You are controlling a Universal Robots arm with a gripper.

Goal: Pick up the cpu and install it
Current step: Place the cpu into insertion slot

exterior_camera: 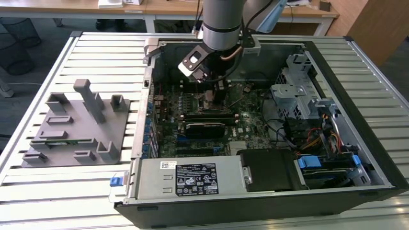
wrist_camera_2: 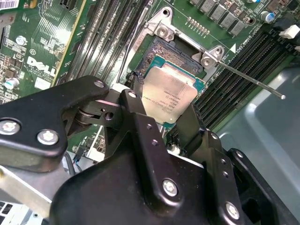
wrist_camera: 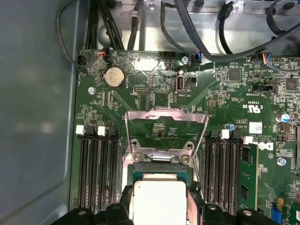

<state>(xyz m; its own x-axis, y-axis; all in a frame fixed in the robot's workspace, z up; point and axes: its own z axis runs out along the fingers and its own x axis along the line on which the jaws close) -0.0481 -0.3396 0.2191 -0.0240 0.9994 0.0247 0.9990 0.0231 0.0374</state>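
As the hand (wrist_camera_2: 163, 107) grips, the cpu (wrist_camera_2: 171, 88) gleams silvery.

Open PC case (exterior_camera: 255, 208) lying flat on slatted table (exterior_camera: 64, 191). Grey fixture (exterior_camera: 70, 129) on the table, just beside the case, exterior view's left. PSU (exterior_camera: 185, 177) at the case's near edge. Drive cage (exterior_camera: 290, 91) and cables (exterior_camera: 307, 141) on the exterior view's right. Motherboard (wrist_camera: 154, 93): coin cell (wrist_camera: 114, 77), RAM slots (wrist_camera: 96, 168), one RAM stick (wrist_camera: 246, 183) seated.

Silver-grey cpu (wrist_camera_2: 171, 96), green motherboard (wrist_camera: 154, 93)
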